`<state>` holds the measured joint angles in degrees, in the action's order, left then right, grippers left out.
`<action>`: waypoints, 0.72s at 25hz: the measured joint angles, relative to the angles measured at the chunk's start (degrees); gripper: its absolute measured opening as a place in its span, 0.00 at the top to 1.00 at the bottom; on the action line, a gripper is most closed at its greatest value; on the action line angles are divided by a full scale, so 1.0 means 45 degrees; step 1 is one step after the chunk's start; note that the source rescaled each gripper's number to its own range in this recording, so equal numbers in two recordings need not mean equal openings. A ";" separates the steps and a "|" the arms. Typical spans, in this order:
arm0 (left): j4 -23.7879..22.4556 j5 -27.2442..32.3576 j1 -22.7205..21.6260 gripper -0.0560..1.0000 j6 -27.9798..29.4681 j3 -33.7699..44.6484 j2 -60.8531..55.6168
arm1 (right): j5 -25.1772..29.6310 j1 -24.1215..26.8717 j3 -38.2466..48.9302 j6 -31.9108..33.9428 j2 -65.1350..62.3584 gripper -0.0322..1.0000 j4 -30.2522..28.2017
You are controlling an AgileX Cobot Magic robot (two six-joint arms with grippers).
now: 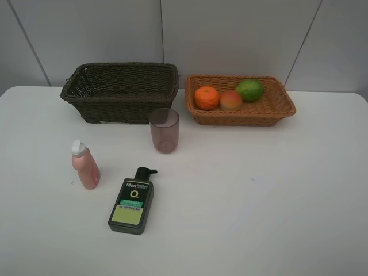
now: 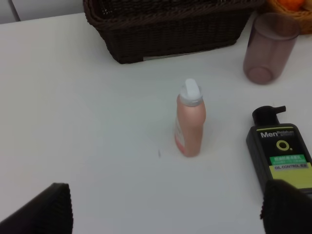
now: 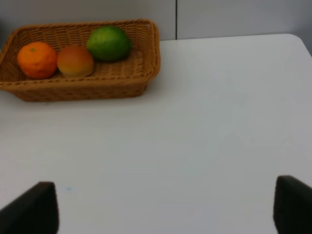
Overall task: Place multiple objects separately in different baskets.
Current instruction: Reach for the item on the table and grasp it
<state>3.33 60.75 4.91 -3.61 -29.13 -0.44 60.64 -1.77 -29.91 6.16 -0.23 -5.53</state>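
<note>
High view: the dark brown basket [image 1: 115,106] and tan basket [image 1: 241,118] sit side by side along the bench's [image 1: 259,190] far edge. The orange [image 1: 207,98], peach [image 1: 230,100] and green fruit [image 1: 250,90] lie in the tan one. The mauve cup [image 1: 165,130] stands just before the dark basket. The pink bottle [image 1: 85,165] is upright and the pump bottle [image 1: 132,202] lies flat, nearer the front edge, left half.

Left wrist: the left fingers [image 2: 287,207] are spread wide and empty, with only the tips showing. One tip hides the pump bottle's base, and the dark basket is cut off.

Right wrist: the right fingers [image 3: 34,209] are parted and empty. The tan basket's end by the orange is clipped.
</note>
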 joint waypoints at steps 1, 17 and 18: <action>0.0000 0.0000 0.0000 0.00 0.0000 0.0000 0.0000 | 0.0000 0.0000 0.0000 0.0000 0.0000 0.13 0.0002; 0.0000 0.0000 0.0000 0.00 0.0000 0.0000 0.0000 | 0.0000 0.0000 0.0000 0.0000 0.0000 0.13 0.0002; 0.0000 0.0000 0.0000 0.00 0.0000 0.0000 0.0000 | 0.0000 0.0000 0.0000 0.0000 0.0000 0.13 0.0002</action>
<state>3.33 60.75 4.91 -3.61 -29.13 -0.44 60.64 -1.77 -29.91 6.16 -0.23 -5.53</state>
